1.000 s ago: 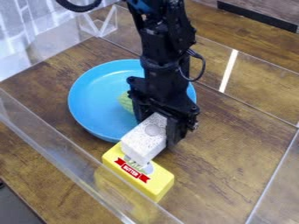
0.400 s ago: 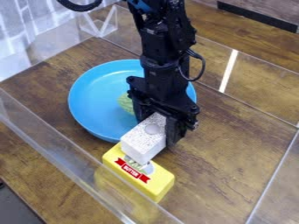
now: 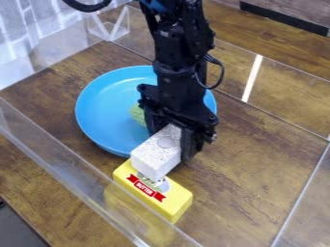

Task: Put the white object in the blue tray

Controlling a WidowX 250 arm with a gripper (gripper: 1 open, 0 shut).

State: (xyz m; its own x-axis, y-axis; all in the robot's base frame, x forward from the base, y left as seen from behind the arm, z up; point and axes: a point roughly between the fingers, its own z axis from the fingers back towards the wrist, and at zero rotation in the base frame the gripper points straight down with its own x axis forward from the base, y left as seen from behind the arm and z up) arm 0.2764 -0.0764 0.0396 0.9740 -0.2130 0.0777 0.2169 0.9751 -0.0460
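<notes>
Above one yellow box (image 3: 156, 202), one nearly closed claw (image 3: 175, 131) grips one white block (image 3: 158, 154).

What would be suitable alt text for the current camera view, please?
A black robot arm's tool is at a white speckled block, which overlaps a yellow box with a red label. Behind lies a round blue tray.

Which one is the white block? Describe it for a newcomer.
Find the round blue tray. At its near edge, under the black fingers, sits the white block. It's speckled; the yellow box beside it has a red label.
</notes>
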